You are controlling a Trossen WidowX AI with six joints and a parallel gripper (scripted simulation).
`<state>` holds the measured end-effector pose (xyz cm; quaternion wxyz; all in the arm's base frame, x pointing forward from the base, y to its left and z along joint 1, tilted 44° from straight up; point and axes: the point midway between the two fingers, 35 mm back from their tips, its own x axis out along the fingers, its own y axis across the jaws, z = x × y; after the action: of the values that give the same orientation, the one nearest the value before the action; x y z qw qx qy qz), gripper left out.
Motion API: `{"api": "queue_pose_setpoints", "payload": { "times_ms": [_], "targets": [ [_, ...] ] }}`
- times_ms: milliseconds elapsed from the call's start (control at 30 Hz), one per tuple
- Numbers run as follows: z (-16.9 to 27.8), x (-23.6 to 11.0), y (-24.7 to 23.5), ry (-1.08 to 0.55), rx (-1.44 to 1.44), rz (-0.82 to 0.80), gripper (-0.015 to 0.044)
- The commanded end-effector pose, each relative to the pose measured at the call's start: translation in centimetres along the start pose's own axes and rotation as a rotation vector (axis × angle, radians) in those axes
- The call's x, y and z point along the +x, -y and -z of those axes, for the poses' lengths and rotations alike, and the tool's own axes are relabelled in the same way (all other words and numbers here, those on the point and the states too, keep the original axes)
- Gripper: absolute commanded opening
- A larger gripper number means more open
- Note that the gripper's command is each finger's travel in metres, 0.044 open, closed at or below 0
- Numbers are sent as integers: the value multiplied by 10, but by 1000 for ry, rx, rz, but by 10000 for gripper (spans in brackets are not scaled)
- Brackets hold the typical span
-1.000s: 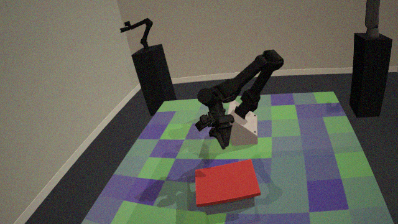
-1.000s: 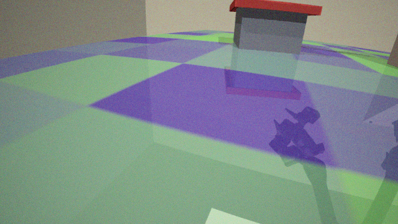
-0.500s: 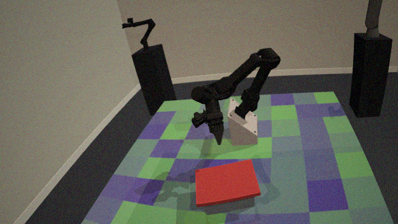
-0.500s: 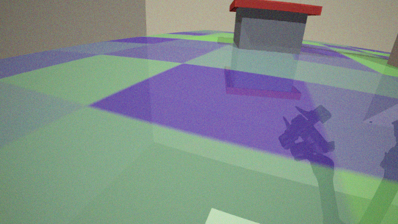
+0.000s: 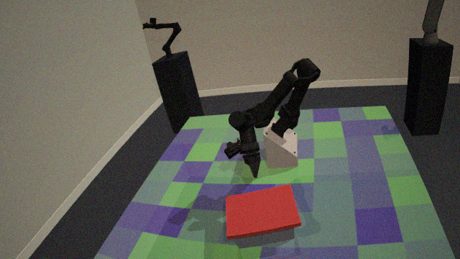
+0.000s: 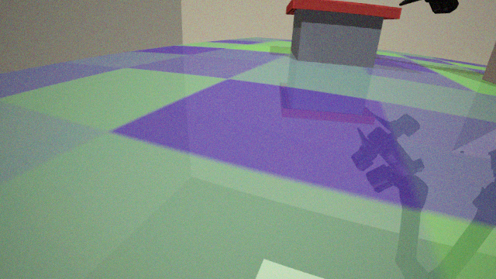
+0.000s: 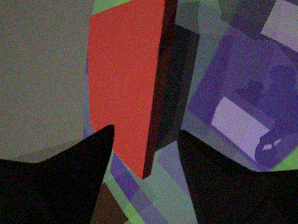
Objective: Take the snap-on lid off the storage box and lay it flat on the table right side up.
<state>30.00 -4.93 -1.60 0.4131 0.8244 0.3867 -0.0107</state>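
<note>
The red lid (image 5: 262, 212) (image 6: 345, 8) (image 7: 125, 75) lies across the top of the grey storage box (image 6: 337, 43) (image 7: 182, 85), its rim overhanging the walls. The box stands upright on the checkered table (image 5: 377, 226) (image 6: 232, 116). My gripper (image 5: 256, 175) (image 7: 146, 133) is partly open and empty, pointing downward behind the lid in the top view. In the exterior view a fingertip shows just right of the lid's edge, near lid height, with a gap between. In the wrist view the lid and box show beyond the spread fingers, untouched. Whether the lid's snaps are engaged is hidden.
The arm's pale wedge-shaped base (image 5: 282, 155) stands behind the gripper. Beyond the table are a black pedestal (image 5: 177, 90) with another arm at left and a second black pedestal (image 5: 428, 90) with an arm at right. Arm shadows fall across the table.
</note>
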Motion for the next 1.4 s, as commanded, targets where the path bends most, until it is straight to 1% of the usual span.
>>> {"api": "queue_pose_setpoints", "payload": {
  "times_ms": [0,1367],
  "targets": [
    [1,3,4,3,5,0,235],
    [1,68,4,2,4,1,235]
  ]
}}
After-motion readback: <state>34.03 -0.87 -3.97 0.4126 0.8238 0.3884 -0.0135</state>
